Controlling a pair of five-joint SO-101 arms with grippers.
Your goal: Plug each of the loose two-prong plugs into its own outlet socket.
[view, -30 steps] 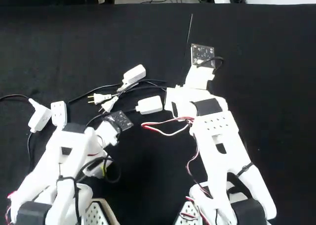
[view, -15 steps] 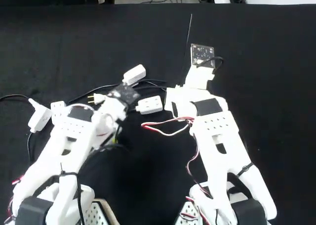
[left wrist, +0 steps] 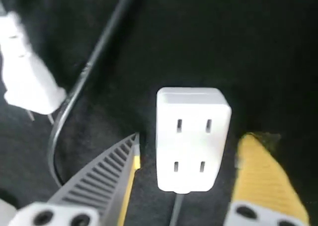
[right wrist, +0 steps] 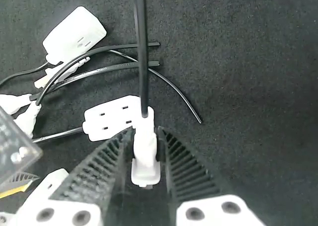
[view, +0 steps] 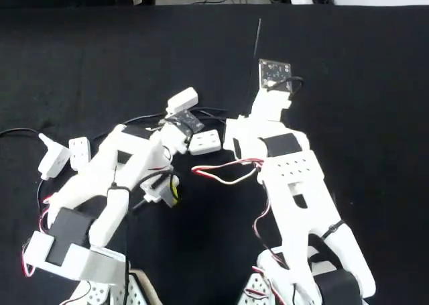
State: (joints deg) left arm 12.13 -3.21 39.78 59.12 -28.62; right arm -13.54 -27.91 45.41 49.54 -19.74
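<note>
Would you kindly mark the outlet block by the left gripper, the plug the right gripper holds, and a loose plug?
outlet block [left wrist: 193, 141]: left wrist view, its face between the slots.
held plug [right wrist: 145, 161]: right wrist view, middle of its white body.
loose plug [left wrist: 27, 82]: left wrist view, on its white body.

two robot arms [view: 295, 177], four white socket blocks [view: 204, 142], at least two white plugs [right wrist: 145, 159], and one big black surface [view: 362, 84]
</note>
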